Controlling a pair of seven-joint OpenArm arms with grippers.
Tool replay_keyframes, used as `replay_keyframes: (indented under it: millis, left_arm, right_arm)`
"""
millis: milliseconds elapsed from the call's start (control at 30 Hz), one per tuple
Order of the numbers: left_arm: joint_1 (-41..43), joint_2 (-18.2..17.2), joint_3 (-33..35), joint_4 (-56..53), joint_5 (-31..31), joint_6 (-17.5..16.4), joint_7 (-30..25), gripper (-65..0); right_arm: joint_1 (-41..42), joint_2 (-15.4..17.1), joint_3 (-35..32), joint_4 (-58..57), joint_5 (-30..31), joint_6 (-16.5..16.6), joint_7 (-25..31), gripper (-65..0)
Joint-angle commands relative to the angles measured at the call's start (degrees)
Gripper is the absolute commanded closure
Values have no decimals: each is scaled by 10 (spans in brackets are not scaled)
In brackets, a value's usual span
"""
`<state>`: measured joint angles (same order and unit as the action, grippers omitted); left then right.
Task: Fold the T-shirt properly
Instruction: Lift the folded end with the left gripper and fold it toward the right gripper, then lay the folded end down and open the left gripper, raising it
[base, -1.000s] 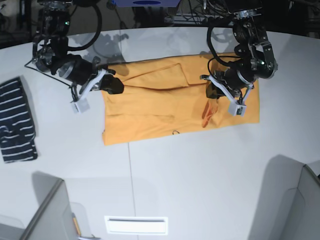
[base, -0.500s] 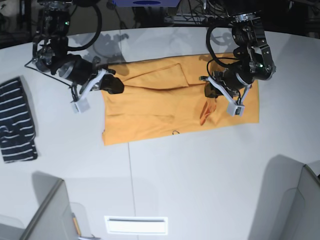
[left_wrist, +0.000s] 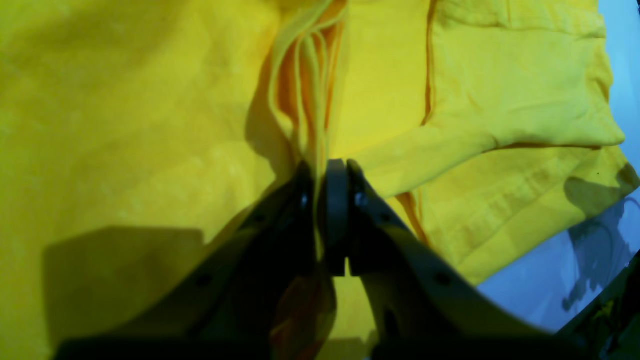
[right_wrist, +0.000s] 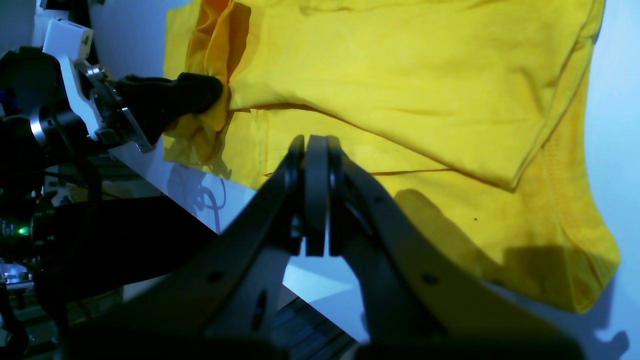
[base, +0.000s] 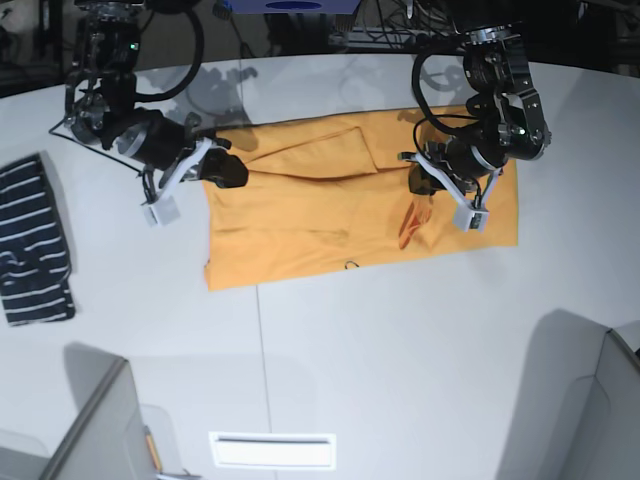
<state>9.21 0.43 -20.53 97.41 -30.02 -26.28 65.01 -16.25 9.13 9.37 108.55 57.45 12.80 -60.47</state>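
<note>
Currently mid-fold on the large orange-yellow cotton T-shirt (base: 330, 205), lying partly folded across the middle of the pale grey tabletop (base: 400, 350), upper flap already laid over the body. Left black two-finger gripper (base: 418, 188) clamped on a bunched ridge of the shirt's fabric near its right end, pleats rising between the closed jaws in the left wrist view. Right black gripper (base: 232, 172) parked at the shirt's opposite edge, jaws pressed together; nothing visibly between them in the right wrist view. Likely next: carry the pinched end across toward the other side, keeping the layers together, then release flat. Navy white-striped folded garment (base: 35, 240) well apart, not involved.
</note>
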Motion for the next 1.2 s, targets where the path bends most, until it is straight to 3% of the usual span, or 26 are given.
replay_keyframes:
  millis: [0,33,133,200,300,367,600,1000,1067,1167]
  left_arm:
    - [-6,-1,0,8,-10,-1,-8,0]
    - [-6,-1,0,8,-10,-1,-8,-2]
    - [-6,-1,0,8,-10,-1,-8,-216]
    - [-6,0,1,8,-11,-3,-8,-324]
    - [-6,6,14,8,-11,-3,-8,-421]
    - [-6,8,45,8,-11,-3,-8,-446]
    - [-6,15,139,13,-11,-2,-10,-449]
    - [13,8,128,134,-6,-1,-8,-444]
    - [20,3,99,133,-4,-1,-8,-400]
    - [23,-2,47,115,7,-1,-8,-201]
  right_arm:
    - [4,3,2,9,12,2,10,0]
    - [4,3,2,9,12,2,10,0]
    - [4,3,2,9,12,2,10,0]
    - [4,3,2,9,13,2,10,0]
    - [4,3,2,9,13,2,10,0]
    - [4,3,2,9,13,2,10,0]
    - [4,3,2,9,14,2,9,0]
    - [12,3,5,9,12,2,6,0]
    - [15,4,7,9,13,2,6,0]
    - [28,7,8,9,12,1,6,0]
